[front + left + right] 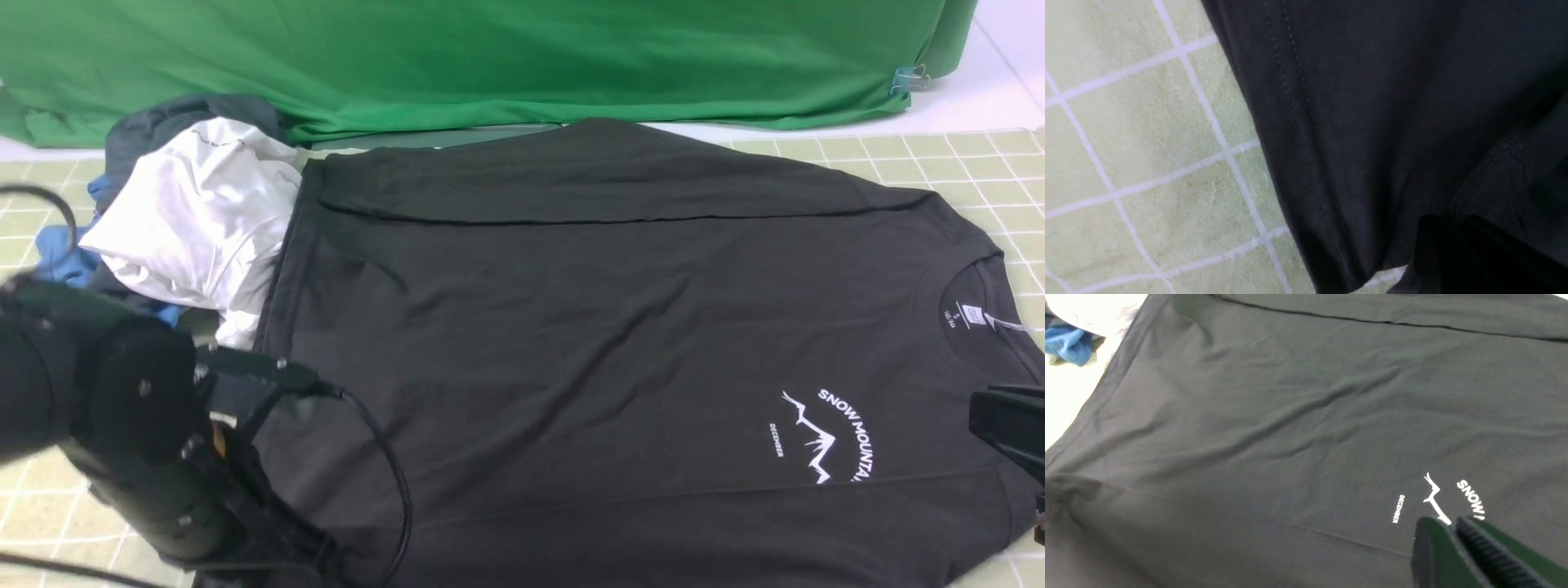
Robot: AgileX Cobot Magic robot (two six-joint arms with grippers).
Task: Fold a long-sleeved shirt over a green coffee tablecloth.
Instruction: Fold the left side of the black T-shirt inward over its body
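Note:
The black long-sleeved shirt [588,327] lies spread across the pale green coffee tablecloth [898,155], with its collar and white mountain print [824,437] to the right. A sleeve is folded over along its far edge. My left gripper [1457,228] is at the shirt's near left corner, its dark fingers shut on the fabric beside the stitched hem [1306,163]. A ribbed cuff [1494,179] lies there too. In the front view the left arm [163,441] covers that corner. My right gripper [1447,522] hovers to the right of the print, jaws shut with nothing between them.
A heap of white, blue and dark grey garments [196,212] sits at the shirt's far left corner, touching it. A plain bright green fabric sheet [490,57] hangs along the back. Gridded cloth [1147,163] shows bare beside the shirt's hem.

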